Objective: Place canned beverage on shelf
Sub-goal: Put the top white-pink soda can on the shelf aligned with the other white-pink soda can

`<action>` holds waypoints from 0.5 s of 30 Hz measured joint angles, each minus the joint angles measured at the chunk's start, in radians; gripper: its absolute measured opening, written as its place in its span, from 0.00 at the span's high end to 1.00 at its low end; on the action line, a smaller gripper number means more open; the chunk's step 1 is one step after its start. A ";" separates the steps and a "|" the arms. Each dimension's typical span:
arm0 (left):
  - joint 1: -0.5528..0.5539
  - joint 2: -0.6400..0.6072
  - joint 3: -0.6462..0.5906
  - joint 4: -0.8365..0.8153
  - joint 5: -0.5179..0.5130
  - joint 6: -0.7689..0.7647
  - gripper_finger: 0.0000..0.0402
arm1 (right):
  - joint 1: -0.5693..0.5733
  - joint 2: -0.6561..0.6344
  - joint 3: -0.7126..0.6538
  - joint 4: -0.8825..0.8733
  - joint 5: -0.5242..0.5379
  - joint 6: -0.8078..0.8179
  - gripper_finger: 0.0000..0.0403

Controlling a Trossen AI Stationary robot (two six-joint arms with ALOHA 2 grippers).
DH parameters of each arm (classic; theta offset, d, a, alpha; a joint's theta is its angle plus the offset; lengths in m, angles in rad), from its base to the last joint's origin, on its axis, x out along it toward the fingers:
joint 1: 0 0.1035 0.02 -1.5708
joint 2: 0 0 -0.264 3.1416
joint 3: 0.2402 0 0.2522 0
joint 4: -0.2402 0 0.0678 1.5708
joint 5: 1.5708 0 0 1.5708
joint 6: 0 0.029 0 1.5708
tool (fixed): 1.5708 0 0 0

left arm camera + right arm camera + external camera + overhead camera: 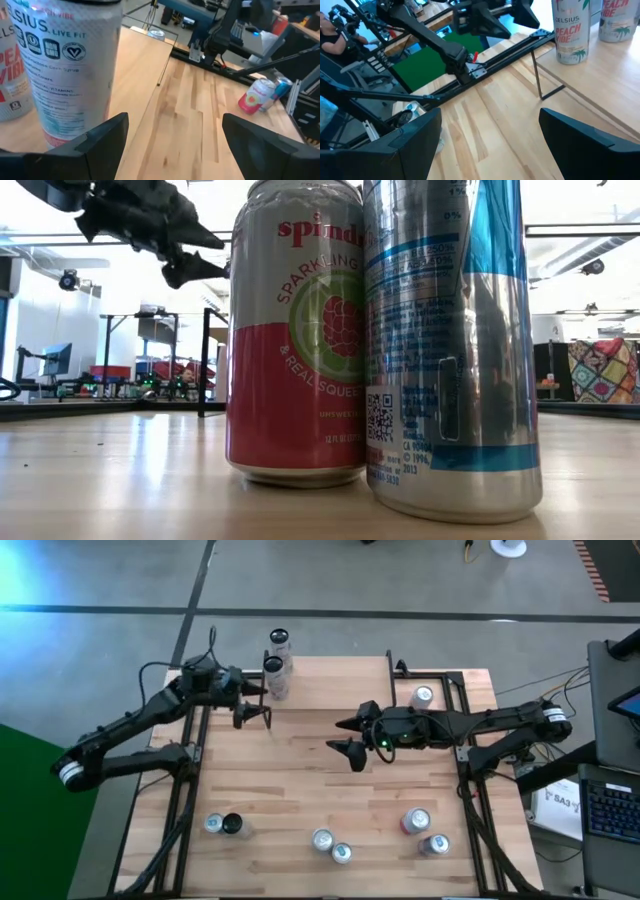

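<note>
The shelf [320, 685] stands at the table's far side, its light wood top on thin black wire legs [165, 70]. Two white Celsius cans [275, 675] [278, 639] stand upright on its top board near its left end. In the left wrist view the nearer can [65, 65] rises just outside one finger of my left gripper [172, 135], which is open with nothing between its fingers. That gripper [255, 718] hangs at the shelf's near edge, beside the cans. My right gripper [350, 740] hovers open over the table's middle, holding nothing; its wrist view shows both cans [570, 30].
Loose cans stand on the table: one at the far right [423, 696], two at the near left [213, 824], two near the front middle [321, 839], and a pink can [295, 330] beside a silver-blue one [450, 340] at the near right. Bare wood lies mid-table.
</note>
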 joint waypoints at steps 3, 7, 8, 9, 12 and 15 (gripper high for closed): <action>0.000 0.042 0.000 0.053 -0.001 0.008 0.23 | 0.004 -0.001 0.000 0.000 0.001 0.002 0.19; 0.000 0.084 0.000 0.098 -0.003 0.009 0.23 | 0.012 -0.001 0.000 0.000 0.001 0.021 0.19; 0.000 0.092 0.000 0.107 -0.015 0.011 0.23 | 0.016 -0.001 0.000 0.000 0.001 0.025 0.19; 0.000 0.100 0.000 0.116 -0.022 0.011 0.23 | 0.019 -0.001 0.000 -0.001 0.001 0.026 0.19; 0.001 0.124 0.000 0.158 -0.027 0.011 0.23 | 0.022 -0.001 0.000 -0.001 0.001 0.026 0.19; 0.001 0.145 0.000 0.209 -0.027 0.007 0.23 | 0.022 -0.001 0.000 -0.003 0.001 0.026 0.19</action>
